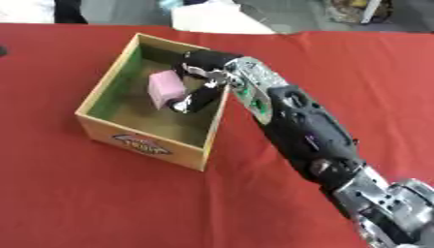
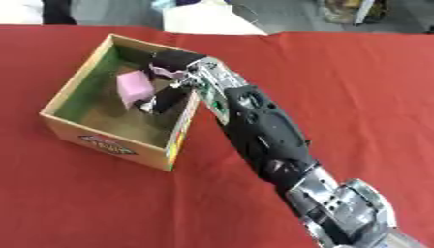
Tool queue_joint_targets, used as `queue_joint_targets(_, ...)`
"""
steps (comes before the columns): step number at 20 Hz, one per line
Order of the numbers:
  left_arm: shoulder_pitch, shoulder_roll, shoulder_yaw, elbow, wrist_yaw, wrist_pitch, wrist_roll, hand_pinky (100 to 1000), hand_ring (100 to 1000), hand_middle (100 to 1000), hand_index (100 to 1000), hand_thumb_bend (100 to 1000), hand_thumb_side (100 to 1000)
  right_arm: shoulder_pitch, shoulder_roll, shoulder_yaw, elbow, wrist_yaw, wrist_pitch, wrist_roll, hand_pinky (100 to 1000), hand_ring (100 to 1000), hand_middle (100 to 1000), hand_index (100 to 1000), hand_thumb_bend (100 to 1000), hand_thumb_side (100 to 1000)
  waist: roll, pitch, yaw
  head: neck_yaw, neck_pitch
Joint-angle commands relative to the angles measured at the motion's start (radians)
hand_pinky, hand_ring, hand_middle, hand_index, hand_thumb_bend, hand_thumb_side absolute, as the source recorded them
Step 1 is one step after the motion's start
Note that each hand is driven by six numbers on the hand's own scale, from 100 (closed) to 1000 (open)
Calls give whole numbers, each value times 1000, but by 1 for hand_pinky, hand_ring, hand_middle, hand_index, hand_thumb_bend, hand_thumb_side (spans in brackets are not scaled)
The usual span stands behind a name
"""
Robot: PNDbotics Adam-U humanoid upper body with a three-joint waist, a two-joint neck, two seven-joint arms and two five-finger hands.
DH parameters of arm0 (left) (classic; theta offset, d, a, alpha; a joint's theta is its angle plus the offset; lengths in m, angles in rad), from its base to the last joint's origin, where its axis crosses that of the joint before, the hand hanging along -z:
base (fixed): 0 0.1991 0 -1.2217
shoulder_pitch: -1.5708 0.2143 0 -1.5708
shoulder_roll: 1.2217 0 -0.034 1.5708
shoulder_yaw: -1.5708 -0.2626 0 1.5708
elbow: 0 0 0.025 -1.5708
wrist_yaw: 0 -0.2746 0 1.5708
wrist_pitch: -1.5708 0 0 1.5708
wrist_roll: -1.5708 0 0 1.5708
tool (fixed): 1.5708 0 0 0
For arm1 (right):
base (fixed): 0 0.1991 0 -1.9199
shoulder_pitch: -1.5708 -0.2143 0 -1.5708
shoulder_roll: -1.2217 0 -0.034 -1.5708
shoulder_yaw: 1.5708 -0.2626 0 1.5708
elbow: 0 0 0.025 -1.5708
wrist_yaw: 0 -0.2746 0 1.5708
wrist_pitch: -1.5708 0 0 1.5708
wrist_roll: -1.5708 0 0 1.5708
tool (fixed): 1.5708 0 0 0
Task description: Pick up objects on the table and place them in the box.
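An open cardboard box [image 1: 142, 143] with a green inner wall stands on the red table at the left. My right arm comes in from the lower right and reaches over the box's right wall. Inside the box my right hand [image 1: 201, 77] holds a pink block [image 1: 165, 87], with fingers above it and the thumb below. The block hangs a little above the box's brown floor, tilted. My left hand shows in neither view.
The red tablecloth [image 1: 356, 63] covers the whole table. A white object [image 1: 212, 19] lies past the table's far edge, behind the box. A dark shape [image 1: 3, 50] shows at the left edge.
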Motion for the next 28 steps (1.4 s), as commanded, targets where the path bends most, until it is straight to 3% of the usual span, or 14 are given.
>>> queue_joint_targets(1,-7,7,0,-17,2,1,-3,537,683,602,788,100,750,-19,-9,-9,-38,7,17,0,853,840,740,861,281,596,8,-18,-2,6,-7)
queue_joint_targets(10,-3,4,0,-17,0,4,-10,536,684,602,788,100,748,-23,-18,3,-90,-14,33,3,911,896,775,900,368,632,12,-24,-8,8,-4)
queue_joint_targets(13,-2,3,0,-17,-1,6,-13,536,684,602,788,100,748,-26,-20,10,-101,-22,31,21,915,899,783,906,377,596,13,-26,-11,8,-2)
queue_joint_targets(14,-1,2,0,-17,-1,6,-15,536,684,602,787,100,742,-26,-19,13,-102,-25,27,31,924,902,791,913,350,415,13,-27,-11,8,-2)
queue_joint_targets(15,-1,2,0,-17,-2,6,-16,536,684,602,787,100,736,-25,-18,14,-101,-31,24,42,923,897,788,912,342,364,13,-28,-11,8,-2)
queue_joint_targets(16,-2,1,1,-17,-2,6,-18,536,684,602,787,100,724,-23,-17,13,-99,-39,25,51,921,881,783,911,292,193,13,-28,-11,8,-2)
queue_joint_targets(17,-2,0,1,-17,-3,7,-19,536,684,602,787,100,725,-22,-14,12,-96,-50,27,58,920,875,781,912,272,133,14,-28,-11,7,-1)
queue_joint_targets(19,-2,-1,1,-17,-5,8,-22,535,684,601,787,100,718,-18,-11,13,-91,-75,37,66,921,863,778,914,197,100,14,-28,-11,8,-1)
queue_joint_targets(20,-2,-1,1,-17,-5,8,-24,535,684,601,787,100,708,-17,-10,13,-90,-89,45,67,925,853,775,915,102,100,14,-27,-11,8,0)
queue_joint_targets(28,0,-2,2,-17,-6,11,-25,534,684,602,787,100,722,-17,-18,16,-131,-193,104,42,909,823,758,931,100,100,14,-29,-13,14,1)
